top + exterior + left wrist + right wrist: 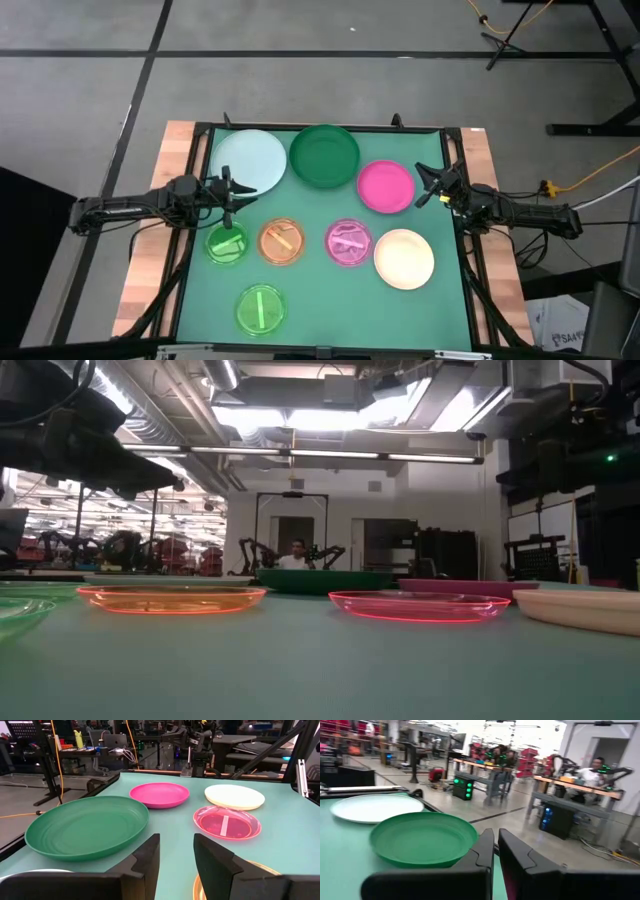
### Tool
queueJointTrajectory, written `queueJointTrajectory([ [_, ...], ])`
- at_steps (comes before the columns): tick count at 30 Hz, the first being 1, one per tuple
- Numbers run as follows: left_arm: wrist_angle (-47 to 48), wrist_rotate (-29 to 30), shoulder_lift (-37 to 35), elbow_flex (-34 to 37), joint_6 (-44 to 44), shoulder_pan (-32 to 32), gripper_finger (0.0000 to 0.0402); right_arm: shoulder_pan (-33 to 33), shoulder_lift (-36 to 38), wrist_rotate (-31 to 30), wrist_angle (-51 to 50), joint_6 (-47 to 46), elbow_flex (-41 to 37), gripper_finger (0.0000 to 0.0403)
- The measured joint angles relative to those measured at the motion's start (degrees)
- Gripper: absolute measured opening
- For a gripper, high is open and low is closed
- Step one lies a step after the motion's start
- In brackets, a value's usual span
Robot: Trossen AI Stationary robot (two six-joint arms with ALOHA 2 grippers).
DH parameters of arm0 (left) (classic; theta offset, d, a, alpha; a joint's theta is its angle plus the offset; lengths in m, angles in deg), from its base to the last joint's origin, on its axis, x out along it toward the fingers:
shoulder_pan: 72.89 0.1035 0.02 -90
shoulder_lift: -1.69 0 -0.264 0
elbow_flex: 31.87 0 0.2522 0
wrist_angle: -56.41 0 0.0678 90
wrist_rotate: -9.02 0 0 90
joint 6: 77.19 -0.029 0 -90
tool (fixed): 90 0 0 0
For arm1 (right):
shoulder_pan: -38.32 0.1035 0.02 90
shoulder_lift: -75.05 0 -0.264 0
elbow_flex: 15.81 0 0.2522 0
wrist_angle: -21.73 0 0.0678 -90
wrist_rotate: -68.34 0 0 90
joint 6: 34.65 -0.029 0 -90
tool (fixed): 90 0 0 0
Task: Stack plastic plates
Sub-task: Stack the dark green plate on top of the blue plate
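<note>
green table mat (320, 300) | eight plastic plates (324, 155) lying separately, unstacked

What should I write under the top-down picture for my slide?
Eight plastic plates lie unstacked on the green mat; left gripper and right gripper wait at its sides.

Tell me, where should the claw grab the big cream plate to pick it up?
Probably by its raised rim. The cream plate lies flat on the mat, so only the rim gives the fingers an edge to pinch. Come from the side facing the right claw, the edge nearest the magenta plate, since the pink translucent plate sits close beside it on the other side.
</note>
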Motion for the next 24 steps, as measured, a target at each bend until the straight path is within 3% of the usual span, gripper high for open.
queueJointTrajectory([
  [5,0.0,0.0,0.0,0.0,0.0,0.0,0.0114,0.0,0.0,3.7,0.8,0.0,0.0,0.0019],
  [17,0.0,0.0,0.0,0.0,0.0,0.0,0.0114,0.0,0.0,3.7,3.2,-9.7,0.0,0.0022],
  [24,0.0,0.0,0.0,0.0,0.0,0.0,0.0114,0.0,0.0,3.7,3.2,-13.3,0.0,0.0096],
])
